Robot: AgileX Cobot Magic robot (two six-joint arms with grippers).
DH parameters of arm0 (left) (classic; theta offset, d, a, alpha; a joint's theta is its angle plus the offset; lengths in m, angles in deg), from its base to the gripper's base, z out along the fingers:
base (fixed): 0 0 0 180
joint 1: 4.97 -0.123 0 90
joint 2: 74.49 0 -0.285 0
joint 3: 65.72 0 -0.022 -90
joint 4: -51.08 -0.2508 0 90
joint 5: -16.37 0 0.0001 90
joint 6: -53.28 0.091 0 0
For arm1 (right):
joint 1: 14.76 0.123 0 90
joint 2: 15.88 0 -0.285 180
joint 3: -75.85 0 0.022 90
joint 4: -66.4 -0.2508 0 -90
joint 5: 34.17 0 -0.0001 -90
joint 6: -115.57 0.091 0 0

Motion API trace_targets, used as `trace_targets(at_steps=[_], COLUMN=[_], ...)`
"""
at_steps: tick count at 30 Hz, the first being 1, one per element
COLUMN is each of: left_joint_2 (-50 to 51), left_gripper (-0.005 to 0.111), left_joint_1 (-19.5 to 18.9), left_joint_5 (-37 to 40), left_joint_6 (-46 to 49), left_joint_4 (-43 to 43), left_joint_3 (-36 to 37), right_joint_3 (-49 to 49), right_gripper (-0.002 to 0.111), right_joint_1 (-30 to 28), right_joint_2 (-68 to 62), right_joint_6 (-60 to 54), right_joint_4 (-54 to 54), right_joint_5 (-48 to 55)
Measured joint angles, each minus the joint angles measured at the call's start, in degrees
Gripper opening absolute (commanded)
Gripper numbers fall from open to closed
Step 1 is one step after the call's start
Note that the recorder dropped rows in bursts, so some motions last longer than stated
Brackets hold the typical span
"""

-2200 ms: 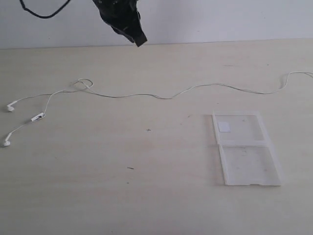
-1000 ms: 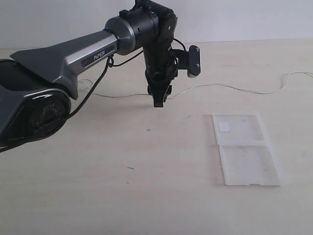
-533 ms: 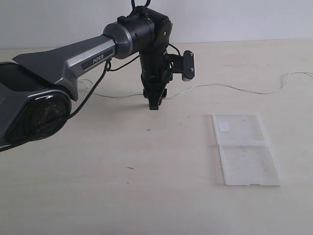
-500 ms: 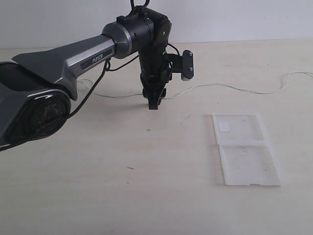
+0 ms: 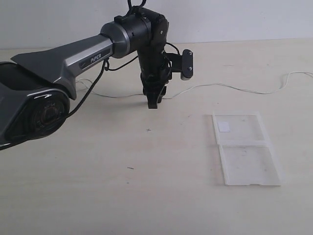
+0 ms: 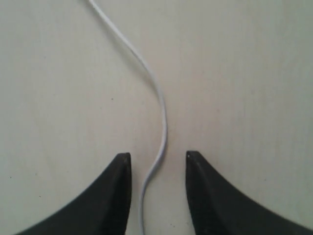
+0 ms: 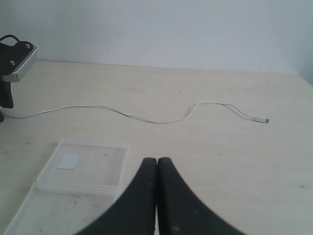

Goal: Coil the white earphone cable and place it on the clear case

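The white earphone cable (image 5: 230,87) runs as a thin wavy line across the far part of the table; the left arm hides its earbuds. My left gripper (image 5: 153,100) stands open and points straight down onto the middle of the cable. In the left wrist view the cable (image 6: 159,98) passes between the two fingertips of that gripper (image 6: 158,157) without touching them. The clear case (image 5: 244,148) lies open and flat at the right front, its white sticker on the far half. My right gripper (image 7: 157,161) is shut on nothing, above the table near the case (image 7: 83,166).
The cable's plug end (image 7: 262,120) lies far right on the table. The left arm (image 5: 73,54) stretches from the left edge over the cable's earbud side. A pale wall stands behind the table.
The left arm came into view from the upper left and lowered over the cable's middle. In the last half second its gripper shifted slightly farther back toward the cable.
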Motion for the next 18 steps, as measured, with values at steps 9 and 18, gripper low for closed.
trace_targets(at_steps=[9, 18], left_joint_2=[0.86, 1.68], left_gripper=[0.038, 0.029], left_joint_1=[-0.25, -0.33], left_joint_5=[-0.97, -0.12], left_joint_6=[0.23, 2.38], left_joint_4=[-0.11, 0.0], left_joint_3=[-0.91, -1.48], right_joint_3=[0.0, 0.0], right_gripper=[0.0, 0.0], right_joint_1=[0.0, 0.0], right_joint_2=[0.0, 0.0], right_joint_6=[0.0, 0.0], right_joint_4=[0.0, 0.0], right_joint_5=[0.0, 0.0])
